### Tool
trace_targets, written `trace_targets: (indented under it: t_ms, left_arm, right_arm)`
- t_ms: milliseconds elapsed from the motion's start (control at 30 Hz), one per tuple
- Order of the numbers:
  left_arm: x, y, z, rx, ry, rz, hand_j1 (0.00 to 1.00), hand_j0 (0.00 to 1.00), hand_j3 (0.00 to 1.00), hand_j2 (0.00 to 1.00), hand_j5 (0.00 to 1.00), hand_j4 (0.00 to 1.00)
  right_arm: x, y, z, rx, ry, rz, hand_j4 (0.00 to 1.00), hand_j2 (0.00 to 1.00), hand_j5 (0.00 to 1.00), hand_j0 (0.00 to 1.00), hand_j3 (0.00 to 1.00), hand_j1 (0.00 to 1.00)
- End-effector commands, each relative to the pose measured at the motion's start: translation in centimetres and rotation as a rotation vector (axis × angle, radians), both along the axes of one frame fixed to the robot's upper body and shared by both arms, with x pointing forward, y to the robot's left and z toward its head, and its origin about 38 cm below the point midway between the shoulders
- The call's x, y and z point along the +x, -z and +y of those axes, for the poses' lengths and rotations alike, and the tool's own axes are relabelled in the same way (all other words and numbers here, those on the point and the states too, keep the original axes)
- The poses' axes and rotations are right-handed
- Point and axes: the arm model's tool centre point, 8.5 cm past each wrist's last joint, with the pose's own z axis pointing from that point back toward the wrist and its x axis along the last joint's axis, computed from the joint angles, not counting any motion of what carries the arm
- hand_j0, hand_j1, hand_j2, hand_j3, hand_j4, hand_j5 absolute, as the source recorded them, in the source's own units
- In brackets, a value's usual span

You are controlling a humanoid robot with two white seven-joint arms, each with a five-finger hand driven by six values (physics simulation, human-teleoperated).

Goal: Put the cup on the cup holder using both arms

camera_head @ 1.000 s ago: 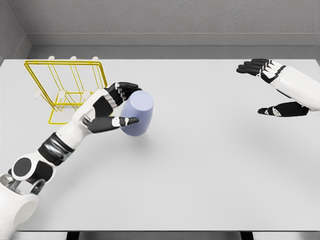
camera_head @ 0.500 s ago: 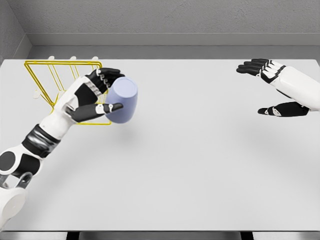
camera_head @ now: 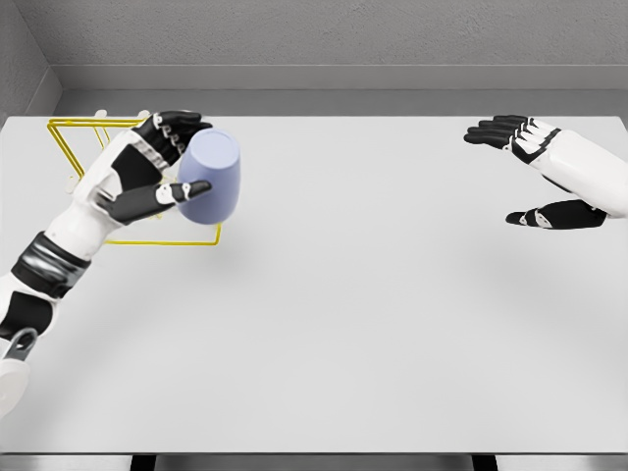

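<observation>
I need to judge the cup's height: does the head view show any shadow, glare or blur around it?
Head view: sharp and evenly lit, no glare or blur; only a faint soft shadow on the table beneath the cup, which the left hand grips in front of the yellow wire holder.

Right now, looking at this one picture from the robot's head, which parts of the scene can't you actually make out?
- Yellow wire cup holder: in the head view, largely covered by the left robot hand, its arm and the cup; its pegs cannot be counted.
- The cup's opening and any handle: faces away, not shown.
- Right robot hand: its arm is cut off by the right picture edge.
- Whether the cup touches the holder: one view cannot settle it.
</observation>
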Motion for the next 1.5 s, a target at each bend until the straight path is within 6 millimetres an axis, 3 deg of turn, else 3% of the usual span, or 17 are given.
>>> trace_targets:
  t_ms: [0, 733, 800, 867, 900, 1233, 1333, 1467]
  left_arm:
    - [0.1, -0.2, 0.5, -0.009, -0.01, 0.001, 0.68, 0.68, 0.68, 0.68, 0.68, 0.68]
    - [1.7, -0.2, 3.1, -0.024, -0.087, 0.013, 0.69, 0.69, 0.69, 0.69, 0.69, 0.69]
    - [1.8, -0.3, 3.1, -0.023, -0.086, 0.011, 0.79, 0.79, 0.79, 0.79, 0.79, 0.79]
    - [1.9, -0.3, 3.3, -0.014, -0.091, 0.014, 0.99, 0.99, 0.99, 0.99, 0.99, 0.99]
    - [1.9, -0.5, 3.5, -0.003, -0.092, 0.011, 1.0, 1.0, 1.0, 1.0, 1.0, 1.0]
    - [1.9, -0.7, 3.8, 0.01, -0.093, 0.008, 1.0, 1.0, 1.0, 1.0, 1.0, 1.0]
    - [1.9, -0.9, 3.6, 0.007, -0.089, 0.001, 0.91, 0.91, 0.91, 0.91, 0.91, 0.91]
    - [1.8, -1.1, 3.5, 0.005, -0.086, -0.006, 0.91, 0.91, 0.91, 0.91, 0.91, 0.91]
  right_arm:
    - [0.0, -0.1, 0.0, 0.007, 0.0, 0.002, 1.0, 1.0, 1.0, 1.0, 1.0, 1.0]
    - [0.0, 0.0, -0.1, 0.008, 0.001, 0.003, 1.0, 1.0, 1.0, 1.0, 1.0, 1.0]
    - [0.0, 0.0, -0.1, 0.008, 0.001, 0.003, 1.0, 1.0, 1.0, 1.0, 1.0, 1.0]
    - [0.0, 0.0, -0.1, 0.008, 0.001, 0.003, 1.0, 1.0, 1.0, 1.0, 1.0, 1.0]
    - [0.0, 0.0, -0.1, 0.008, 0.001, 0.003, 1.0, 1.0, 1.0, 1.0, 1.0, 1.0]
    - [0.0, 0.0, -0.1, 0.008, 0.001, 0.003, 1.0, 1.0, 1.0, 1.0, 1.0, 1.0]
    - [0.1, 0.1, -0.1, 0.01, 0.003, 0.005, 1.0, 1.0, 1.0, 1.0, 1.0, 1.0]
    - [0.0, 0.1, -0.3, 0.009, 0.008, 0.006, 1.0, 1.0, 1.0, 1.0, 1.0, 1.0]
